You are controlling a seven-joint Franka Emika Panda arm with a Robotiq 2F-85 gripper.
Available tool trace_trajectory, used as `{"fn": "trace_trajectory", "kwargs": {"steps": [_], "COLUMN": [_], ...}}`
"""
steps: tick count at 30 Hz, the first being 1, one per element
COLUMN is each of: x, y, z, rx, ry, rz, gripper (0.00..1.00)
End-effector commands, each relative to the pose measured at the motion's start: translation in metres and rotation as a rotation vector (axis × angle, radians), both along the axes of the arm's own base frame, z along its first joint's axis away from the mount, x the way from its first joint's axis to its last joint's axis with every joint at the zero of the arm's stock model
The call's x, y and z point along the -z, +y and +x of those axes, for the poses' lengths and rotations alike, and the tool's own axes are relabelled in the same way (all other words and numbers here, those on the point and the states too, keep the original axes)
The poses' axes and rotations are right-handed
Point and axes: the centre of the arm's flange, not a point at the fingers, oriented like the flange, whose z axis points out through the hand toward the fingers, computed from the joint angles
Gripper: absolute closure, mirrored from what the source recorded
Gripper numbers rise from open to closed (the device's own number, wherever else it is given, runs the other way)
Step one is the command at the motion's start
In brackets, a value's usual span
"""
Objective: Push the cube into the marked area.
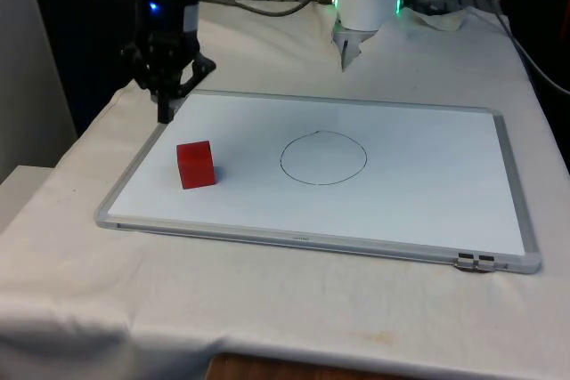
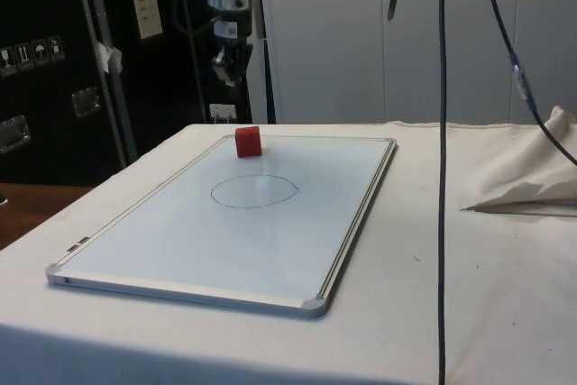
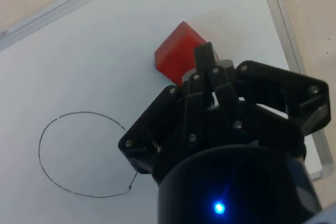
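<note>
A red cube (image 1: 196, 164) (image 2: 248, 142) (image 3: 177, 54) rests on the whiteboard (image 1: 427, 166) near its edge at the front view's left. A hand-drawn circle (image 1: 323, 157) (image 2: 253, 191) (image 3: 84, 154) marks the middle of the board, and the cube lies outside it. My gripper (image 1: 166, 113) (image 2: 231, 69) (image 3: 203, 56) hangs above the board's end at the front view's left, higher than the cube and apart from it. Its fingers are shut together with nothing held.
The whiteboard has a metal frame (image 1: 303, 238) (image 2: 352, 223) that rises a little above the white cloth (image 1: 267, 300). Cables (image 2: 442, 132) hang down in the side view. A crumpled fold of cloth (image 2: 541, 178) lies beside the board.
</note>
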Motion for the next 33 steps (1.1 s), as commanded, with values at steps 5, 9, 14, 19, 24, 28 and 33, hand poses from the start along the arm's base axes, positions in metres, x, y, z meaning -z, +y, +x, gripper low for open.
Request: {"fn": "trace_trajectory", "kwargs": {"steps": [5,9,14,19,24,28,33], "x": [0.015,0.027,0.036,0.051,0.071,0.076,0.076], "y": [-0.015,-0.023,-0.031,-0.034,-0.036,-0.036,-0.036], "z": [0.0,-0.002,-0.003,-0.006,-0.006,-0.008,-0.012], "rx": [0.019,0.035,0.046,0.059,0.063,0.07,0.076], "ry": [0.0,0.0,-0.001,0.012,0.007,0.006,0.009], "rz": [0.0,-0.009,-0.017,-0.03,-0.038,-0.04,-0.029], "gripper": [1.0,1.0,1.0,1.0,1.0,1.0,1.0]}}
